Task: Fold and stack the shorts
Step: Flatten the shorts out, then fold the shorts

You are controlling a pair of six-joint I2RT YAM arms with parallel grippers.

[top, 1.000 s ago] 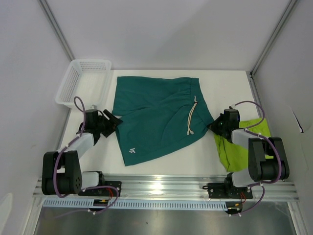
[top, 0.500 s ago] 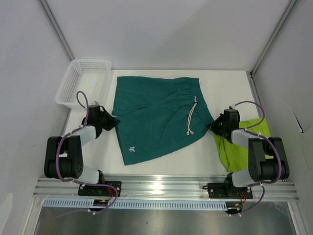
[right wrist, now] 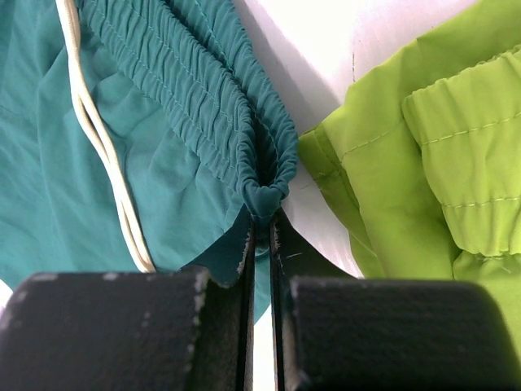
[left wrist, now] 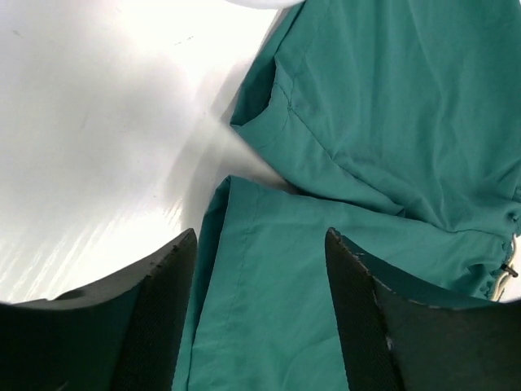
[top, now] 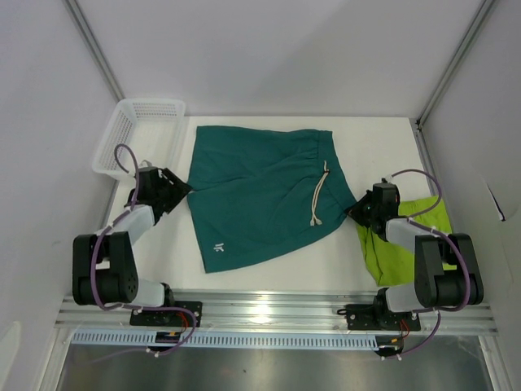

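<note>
The dark teal shorts (top: 260,191) lie spread flat mid-table, cream drawstring (top: 320,195) toward the right. My left gripper (top: 181,189) is open at their left leg hem. In the left wrist view the gripper (left wrist: 260,238) straddles the teal fabric (left wrist: 269,309) without pinching it. My right gripper (top: 355,210) is shut on the waistband's right corner. The right wrist view shows the gripper (right wrist: 260,236) clamping the gathered teal waistband (right wrist: 264,191). The lime green shorts (top: 407,240) lie crumpled just right of it, with their fabric (right wrist: 431,147) close beside the jaws.
A white mesh basket (top: 138,134) stands at the far left corner, just behind my left arm. White walls with metal frame posts close in the table on three sides. An aluminium rail (top: 269,309) runs along the near edge.
My left gripper narrowed at the teal hem half a second ago and now stands open again, shifted slightly farther back. The right gripper has kept its grip and place.
</note>
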